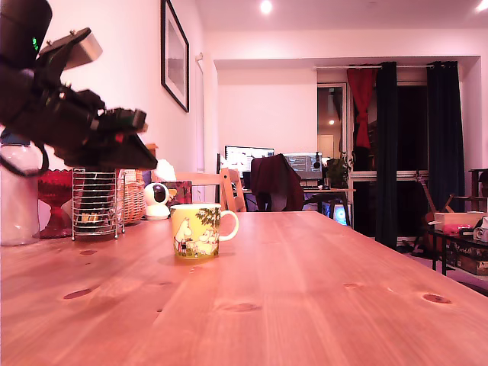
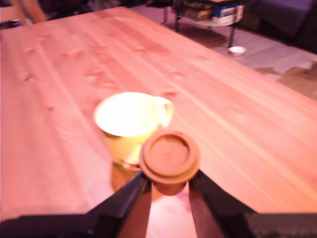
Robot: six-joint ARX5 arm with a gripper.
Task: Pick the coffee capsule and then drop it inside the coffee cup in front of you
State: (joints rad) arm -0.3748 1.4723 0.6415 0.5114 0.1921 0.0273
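Above the wooden table (image 1: 305,290), at the exterior view's left, the arm hangs well off the surface with its gripper (image 2: 169,191) pointing down and toward the cup (image 1: 196,229). That yellow cup stands upright on the table, its white handle turned to the exterior view's right and its mouth open and empty as the wrist view shows it. The capsule (image 2: 170,159) is off the table and in the gripper: the two dark fingers (image 2: 130,198) are closed against its tapered body from either side, just under the wide flat rim, so the pod sits upright with its rim facing the wrist camera. In the wrist view the capsule overlaps the near edge of the cup, yet the exterior view puts the gripper clearly higher than the cup and short of it, toward that view's left. So the cup lies ahead of and below the held capsule, and the drop likely needs the gripper carried forward until the pod is over the mouth, not the rim. Letting go too early could bounce the pod off the rim onto the table.
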